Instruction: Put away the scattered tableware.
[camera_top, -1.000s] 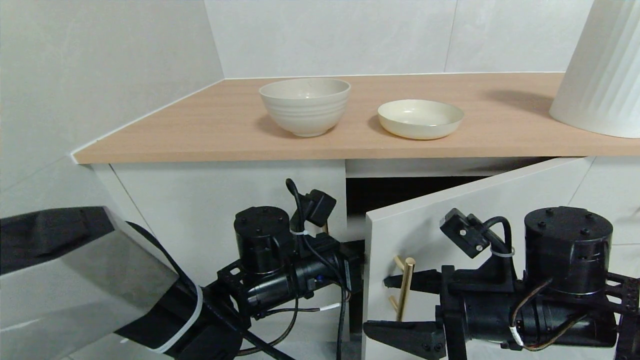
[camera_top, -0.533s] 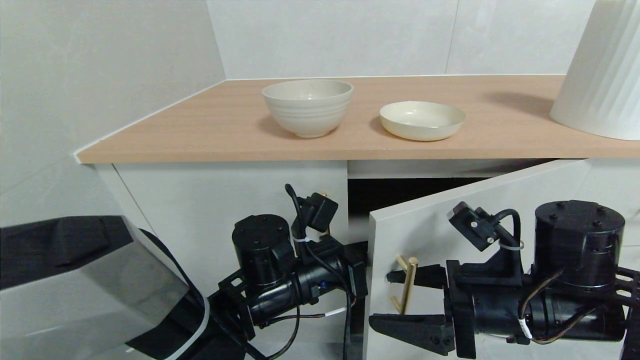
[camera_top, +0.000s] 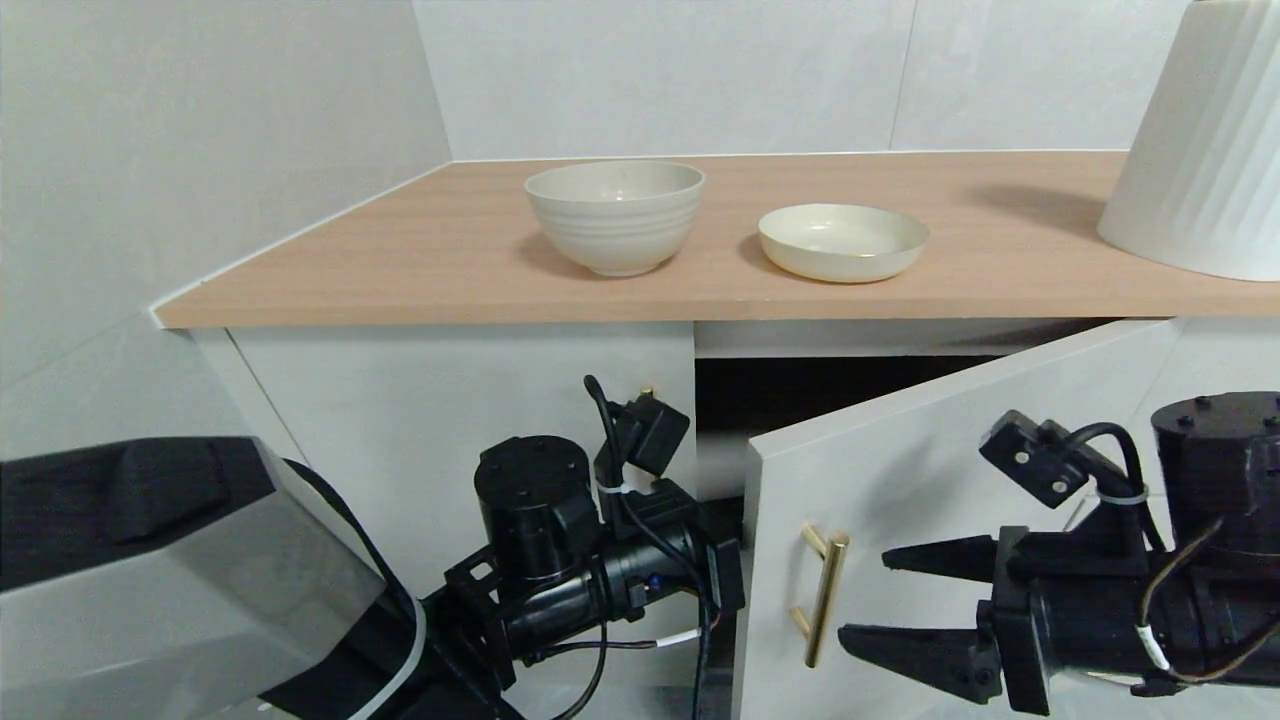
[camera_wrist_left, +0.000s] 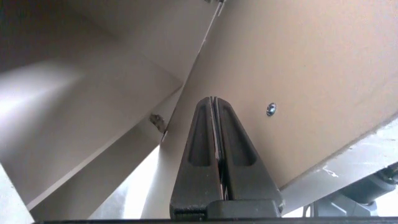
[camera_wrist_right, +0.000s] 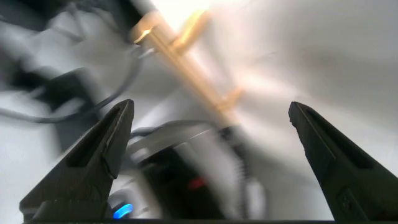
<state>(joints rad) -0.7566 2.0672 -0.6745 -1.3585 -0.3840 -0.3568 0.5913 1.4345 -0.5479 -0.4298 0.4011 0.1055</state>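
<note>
Glossy ceramic-looking bowl (camera_top: 614, 215) and dish (camera_top: 842, 240), matt wood-grain countertop (camera_top: 400, 270), polished brass-coloured metal handle (camera_top: 827, 600), smooth white cabinet door (camera_top: 900, 460)

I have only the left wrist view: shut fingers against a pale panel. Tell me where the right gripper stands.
Observer: In the head view, the right gripper is open. Its fingertips are close to the brass handle of the cabinet door, not closed on it.
Operator: Place my left gripper for me.
Observer: The left gripper reaches low behind the free edge of that door, which stands ajar.
Operator: List the tableware on show.
Observer: A deep bowl and a shallow dish sit apart on the wooden countertop above the cabinet.
</note>
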